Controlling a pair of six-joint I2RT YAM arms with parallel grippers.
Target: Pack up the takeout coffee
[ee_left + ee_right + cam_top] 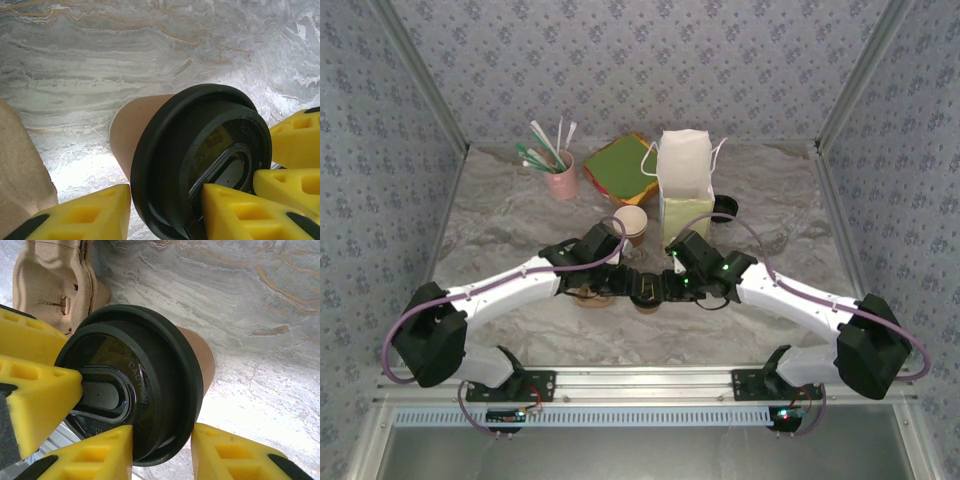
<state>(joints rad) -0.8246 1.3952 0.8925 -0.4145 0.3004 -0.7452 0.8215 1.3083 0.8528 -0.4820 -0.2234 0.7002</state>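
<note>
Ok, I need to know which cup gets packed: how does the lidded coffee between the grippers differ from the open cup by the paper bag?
The takeout coffee wears a black lid; the open cup has none and shows its white inside. The takeout coffee sits between the fingers of the left gripper and right gripper; the open cup stands free. Both are brown paper.

Your takeout coffee, small brown paper cup, black-lidded, gripped at its top from both sides, middle of the table, toward the near edge.
</note>
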